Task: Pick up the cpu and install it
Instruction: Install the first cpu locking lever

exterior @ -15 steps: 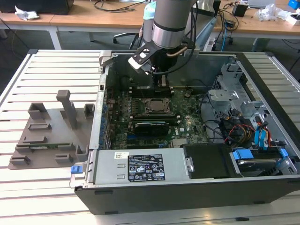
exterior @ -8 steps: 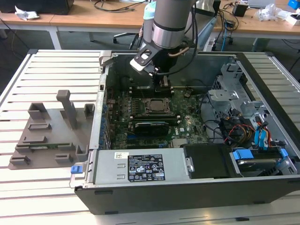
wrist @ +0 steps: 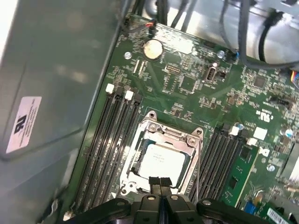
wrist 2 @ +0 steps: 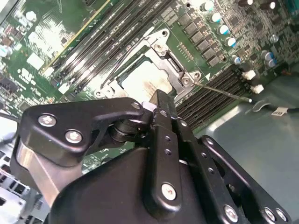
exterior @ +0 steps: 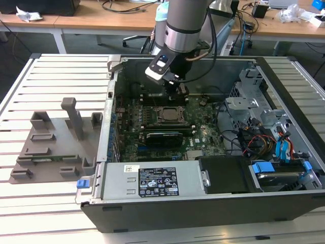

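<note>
The cpu (wrist: 161, 161), a small square chip with a silvery-white top, lies flat inside the metal socket frame (wrist: 150, 125) on the green motherboard (wrist: 187, 84). In the exterior view the cpu (exterior: 167, 114) sits mid-board inside the open computer case (exterior: 203, 213). My gripper (wrist: 159, 183) hovers just above one edge of the chip, its two black fingers pressed together with nothing between them. The second wrist view shows the gripper (wrist 2: 157, 97) over the cpu (wrist 2: 139, 80), with the thin socket lever (wrist 2: 224, 91) sticking out sideways.
Black memory slots (wrist: 108, 140) flank the socket on both sides. A white-labelled power supply box (exterior: 152, 182) lines the case's near wall. Cables and a drive cage (exterior: 254, 109) crowd the exterior view's right. A grey fixture (exterior: 56, 137) stands on the slatted table to the left.
</note>
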`<state>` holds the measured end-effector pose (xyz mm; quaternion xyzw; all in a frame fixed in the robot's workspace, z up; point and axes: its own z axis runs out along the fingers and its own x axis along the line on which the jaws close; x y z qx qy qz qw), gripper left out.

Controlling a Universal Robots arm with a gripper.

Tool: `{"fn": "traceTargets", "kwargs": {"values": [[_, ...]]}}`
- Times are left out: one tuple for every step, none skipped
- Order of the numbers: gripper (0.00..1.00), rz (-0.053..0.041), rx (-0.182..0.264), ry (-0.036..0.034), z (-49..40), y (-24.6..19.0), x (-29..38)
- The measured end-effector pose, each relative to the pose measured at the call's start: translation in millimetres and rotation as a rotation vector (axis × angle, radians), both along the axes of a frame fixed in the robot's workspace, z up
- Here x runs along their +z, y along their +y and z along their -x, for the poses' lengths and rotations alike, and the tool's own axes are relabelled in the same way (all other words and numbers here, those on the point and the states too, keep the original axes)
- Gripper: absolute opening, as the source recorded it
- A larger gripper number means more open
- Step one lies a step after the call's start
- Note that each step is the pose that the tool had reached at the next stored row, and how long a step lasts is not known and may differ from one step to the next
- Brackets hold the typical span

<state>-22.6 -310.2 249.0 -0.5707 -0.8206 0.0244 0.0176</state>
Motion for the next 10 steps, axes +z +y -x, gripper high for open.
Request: {"fn": "traceTargets", "kwargs": {"values": [[0.11, -0.0001, 0.022, 0.0000, 0.0, 0.0, 0.0], [0.11, 0.0000, 0.036, 0.0000, 0.0, 0.0, 0.0], [0.11, 0.0000, 0.053, 0.0000, 0.0, 0.0, 0.0], [0.11, 0.0000, 0.071, 0.0000, 0.0, 0.0, 0.0], [0.11, 0.0000, 0.082, 0.0000, 0.0, 0.0, 0.0], [0.11, 0.0000, 0.094, 0.0000, 0.0, 0.0, 0.0], [0.11, 0.0000, 0.118, 0.0000, 0.0, 0.0, 0.0], [0.11, 0.0000, 0.134, 0.0000, 0.0, 0.0, 0.0], [0.11, 0.0000, 0.146, 0.0000, 0.0, 0.0, 0.0], [0.11, 0.0000, 0.171, 0.0000, 0.0, 0.0, 0.0]]}}
